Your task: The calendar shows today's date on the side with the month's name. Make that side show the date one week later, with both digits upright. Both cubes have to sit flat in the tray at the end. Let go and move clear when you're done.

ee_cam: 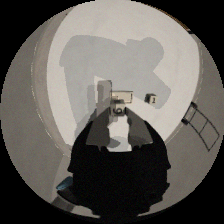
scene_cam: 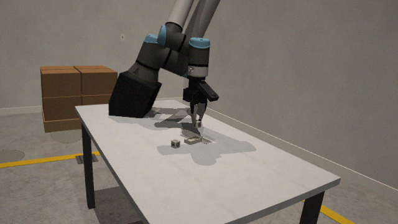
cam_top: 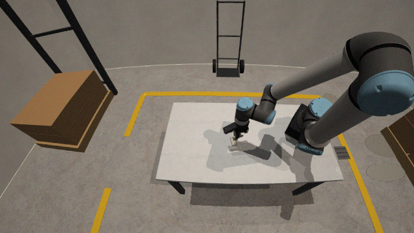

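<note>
My gripper (scene_cam: 198,124) is shut on a small beige digit cube (scene_cam: 198,124) and holds it a little above the table, over the calendar tray (scene_cam: 193,140). The tray is a small beige open frame and looks empty. In the wrist view the held cube (ee_cam: 118,109) sits between the fingertips, with the tray (ee_cam: 121,95) just beyond it. The second digit cube (scene_cam: 175,143) lies on the table beside the tray; it also shows in the wrist view (ee_cam: 150,98). In the top view the gripper (cam_top: 234,140) hangs just above the tray (cam_top: 233,148). The digits are too small to read.
The arm's black base block (scene_cam: 134,93) stands at the far end of the white table (scene_cam: 193,162). Cardboard boxes (scene_cam: 74,93) stand on the floor beyond the table. A hand truck (cam_top: 229,39) stands by the back wall.
</note>
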